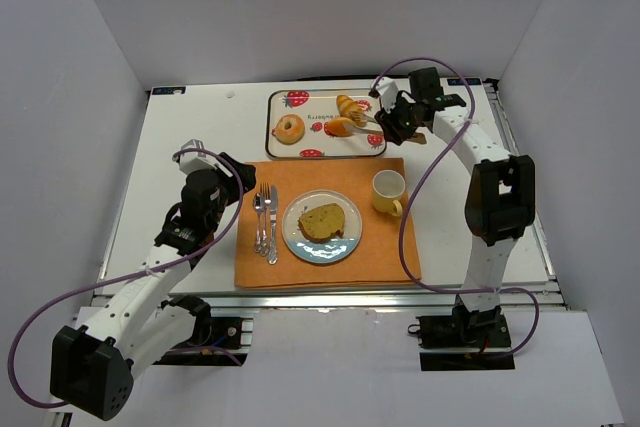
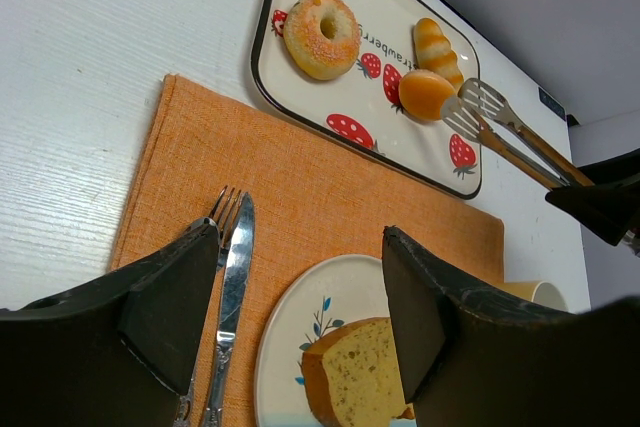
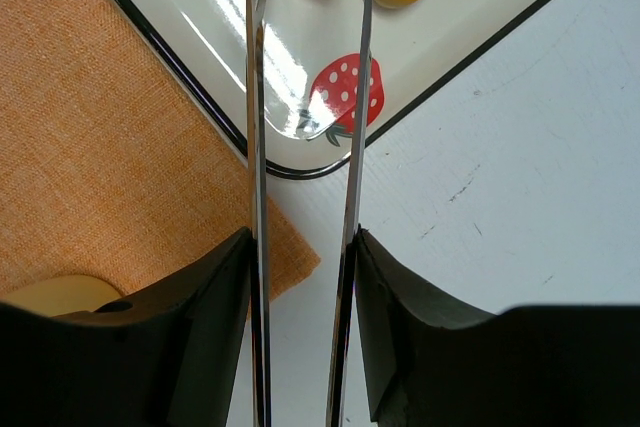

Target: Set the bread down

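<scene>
- The right end effector (image 1: 400,119) is at the right end of the tray. Its fingers are pressed onto the handles of a pair of metal tongs (image 1: 365,119).
- The tongs reach left over the strawberry-patterned tray (image 1: 318,107). In the right wrist view their two arms run either side of the round bun (image 1: 340,127).
- The round bun lies on the tray's right half. I cannot tell whether the tips squeeze it or only touch it.
- A long twisted roll (image 1: 350,107) lies just beyond the bun, and a sugared doughnut (image 1: 289,129) sits on the tray's left half.
- Near the tray, an orange placemat (image 1: 380,247) carries a plate (image 1: 295,237) with a cake slice (image 1: 325,220). A yellow cup (image 1: 388,190) stands to the plate's right, and a fork (image 1: 258,219) and knife (image 1: 271,222) lie to its left.
- The left end effector (image 1: 240,179) hovers over the placemat's left edge above the cutlery, fingers spread and holding nothing.
</scene>
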Motion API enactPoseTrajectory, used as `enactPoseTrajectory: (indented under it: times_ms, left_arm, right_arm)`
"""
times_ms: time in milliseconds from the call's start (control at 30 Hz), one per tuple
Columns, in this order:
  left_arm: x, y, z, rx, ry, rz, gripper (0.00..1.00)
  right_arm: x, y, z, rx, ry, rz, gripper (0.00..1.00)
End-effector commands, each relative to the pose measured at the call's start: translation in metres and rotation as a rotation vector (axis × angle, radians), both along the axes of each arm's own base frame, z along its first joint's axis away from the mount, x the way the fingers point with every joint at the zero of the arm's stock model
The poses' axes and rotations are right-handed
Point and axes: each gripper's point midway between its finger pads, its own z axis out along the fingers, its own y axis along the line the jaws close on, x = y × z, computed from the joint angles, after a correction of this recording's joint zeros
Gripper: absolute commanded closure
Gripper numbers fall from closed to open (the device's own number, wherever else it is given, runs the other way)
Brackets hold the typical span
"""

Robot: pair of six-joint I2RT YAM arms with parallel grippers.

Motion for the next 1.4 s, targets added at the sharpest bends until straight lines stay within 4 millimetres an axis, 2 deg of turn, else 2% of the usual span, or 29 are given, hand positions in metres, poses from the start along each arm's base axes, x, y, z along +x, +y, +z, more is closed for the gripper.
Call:
enactPoseTrajectory:
  times_ms: [0,367,733,833,1000,1267,1367]
  left_arm:
    - [0.0,0.001,0.005,-0.014,-0.018,0.002,0.24]
    - [0.0,0.001,0.006,-0.013,-0.018,0.005,0.24]
    - [0.001,0.001,0.006,-0.014,-0.021,0.003,0.24]
    - [0.002,0.0,0.007,-0.013,-0.021,0.001,0.24]
    - [0.002,0.001,0.009,-0.014,-0.025,0.004,0.24]
    - [0.002,0.0,0.01,-0.015,-0.025,0.001,0.24]
    - [0.002,0.0,0.01,-0.013,-0.025,0.001,0.24]
  right_arm:
    - [0.009,-0.004,0.005,-0.01,-0.022,0.001,0.51]
    - [0.018,-0.004,-0.004,-0.041,-0.011,0.028,0.51]
    - [0.013,0.0,-0.006,-0.04,0.019,0.074,0.52]
    - [0.012,0.001,-0.008,-0.037,0.039,0.078,0.58]
    - [0.01,0.001,-0.01,-0.033,0.056,0.076,0.74]
    - [0.006,0.001,-0.007,-0.029,0.05,0.075,0.83]
    - [0.005,0.002,0.0,-0.014,0.038,0.072,0.87]
